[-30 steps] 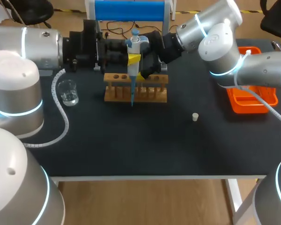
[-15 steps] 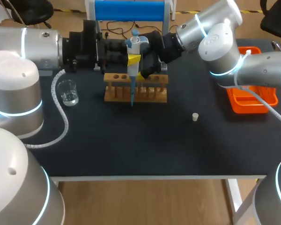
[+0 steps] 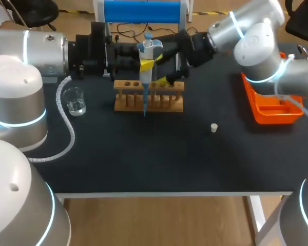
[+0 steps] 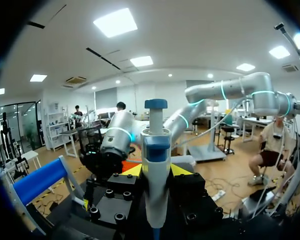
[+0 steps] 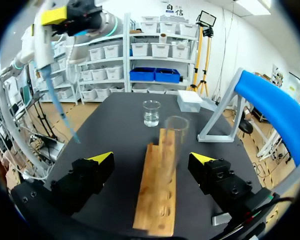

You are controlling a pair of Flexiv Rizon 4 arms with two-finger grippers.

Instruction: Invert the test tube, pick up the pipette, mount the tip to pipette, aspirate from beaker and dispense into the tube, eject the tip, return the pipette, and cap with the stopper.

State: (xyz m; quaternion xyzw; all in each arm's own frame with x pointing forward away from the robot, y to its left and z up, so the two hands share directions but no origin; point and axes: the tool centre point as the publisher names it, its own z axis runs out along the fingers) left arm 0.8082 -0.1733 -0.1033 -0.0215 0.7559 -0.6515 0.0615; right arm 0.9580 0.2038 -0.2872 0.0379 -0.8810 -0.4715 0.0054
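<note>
At the left of the desk the beaker stands just beside our left arm's coiled cable. Our left jaws pinch the pipette upright, its blue tip hanging just beside the wooden rack. The test tube stands in the rack, ahead of our right jaws, which are spread wide and touch nothing. Further right the stopper lies alone, well apart from the orange tray.

The right gripper has pulled back to the right, away from the pipette and wooden rack.
</note>
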